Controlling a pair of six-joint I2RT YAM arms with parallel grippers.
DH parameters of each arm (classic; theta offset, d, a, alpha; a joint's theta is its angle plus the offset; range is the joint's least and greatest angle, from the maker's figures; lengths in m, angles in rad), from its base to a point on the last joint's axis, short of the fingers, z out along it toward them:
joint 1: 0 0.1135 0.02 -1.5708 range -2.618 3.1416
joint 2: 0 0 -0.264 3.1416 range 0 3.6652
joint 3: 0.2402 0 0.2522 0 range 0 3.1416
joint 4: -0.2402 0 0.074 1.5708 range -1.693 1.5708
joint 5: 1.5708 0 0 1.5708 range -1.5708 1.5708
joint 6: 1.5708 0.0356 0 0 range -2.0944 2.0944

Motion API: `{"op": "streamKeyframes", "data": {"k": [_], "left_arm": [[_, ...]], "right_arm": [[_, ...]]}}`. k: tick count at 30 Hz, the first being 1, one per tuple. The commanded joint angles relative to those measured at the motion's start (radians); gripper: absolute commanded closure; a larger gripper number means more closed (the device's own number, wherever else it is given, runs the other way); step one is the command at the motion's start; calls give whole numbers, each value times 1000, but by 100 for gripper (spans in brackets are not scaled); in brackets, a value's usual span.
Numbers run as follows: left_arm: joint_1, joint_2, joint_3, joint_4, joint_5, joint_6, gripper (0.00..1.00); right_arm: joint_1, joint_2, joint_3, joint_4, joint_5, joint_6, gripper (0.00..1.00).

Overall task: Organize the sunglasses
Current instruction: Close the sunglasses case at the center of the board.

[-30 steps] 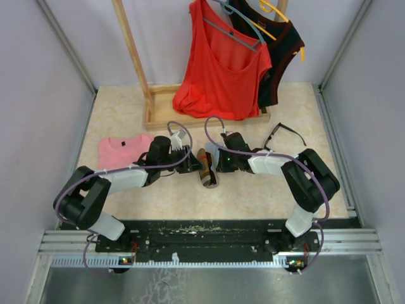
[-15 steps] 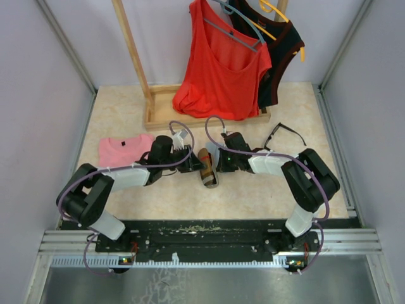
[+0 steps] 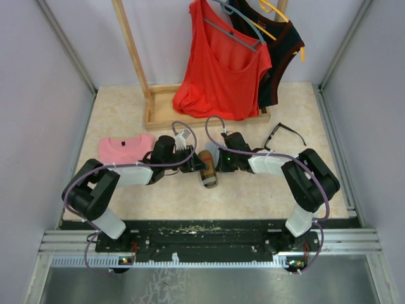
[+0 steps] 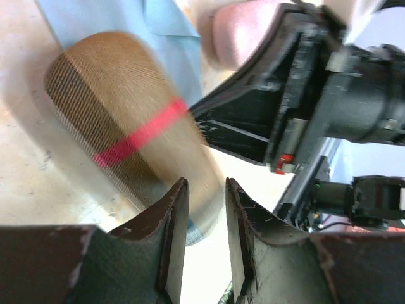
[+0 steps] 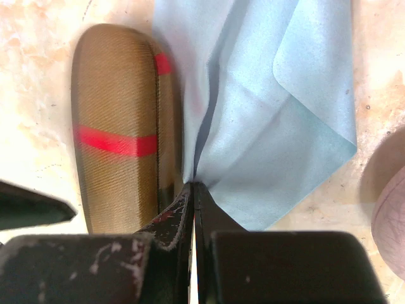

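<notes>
A pair of black-framed sunglasses [image 3: 285,134] lies open on the table at the right, away from both grippers. The brown plaid case [image 3: 208,170] with its red stripe lies in the middle between the two grippers. My left gripper [image 4: 204,190] has its jaws partly apart, and the case's rounded end [image 4: 120,120] sits just past its fingertips with nothing clamped between them. On the case's other side my right gripper [image 5: 193,187] is shut on a fold of a light blue cloth [image 5: 272,107] that lies against the case [image 5: 117,126].
A pink case [image 4: 243,31] lies just beyond the cloth. A folded pink shirt [image 3: 123,150] is at the left. At the back, a wooden rack base [image 3: 158,117] stands with a red top [image 3: 221,69] and a black top [image 3: 281,50] hanging above.
My left gripper has barely moved beside the plaid case, and its jaws have narrowed a little. The case's dark inside no longer shows from above. The right arm has stayed put.
</notes>
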Motion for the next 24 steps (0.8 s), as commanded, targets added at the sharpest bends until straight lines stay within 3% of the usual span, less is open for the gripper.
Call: {"op": "streamKeyframes", "data": {"k": [1,7,13,18,24], "left_arm": [[-9,44,-6,-31,-45,21,64],[-8,36,-5,-39,-57,28,64],[-7,-88,22,-155,-142,69,62],[-6,-195,39,-336,-311,86,55],[-3,-258,8,-419,-361,78,45]], "right_arm": [[4,-74,-7,73,16,11,100],[4,-143,-3,45,72,-5,100],[5,-242,-1,-50,160,-33,100],[33,-237,-2,-135,180,-50,100],[76,-184,-6,-118,181,-25,97]]}}
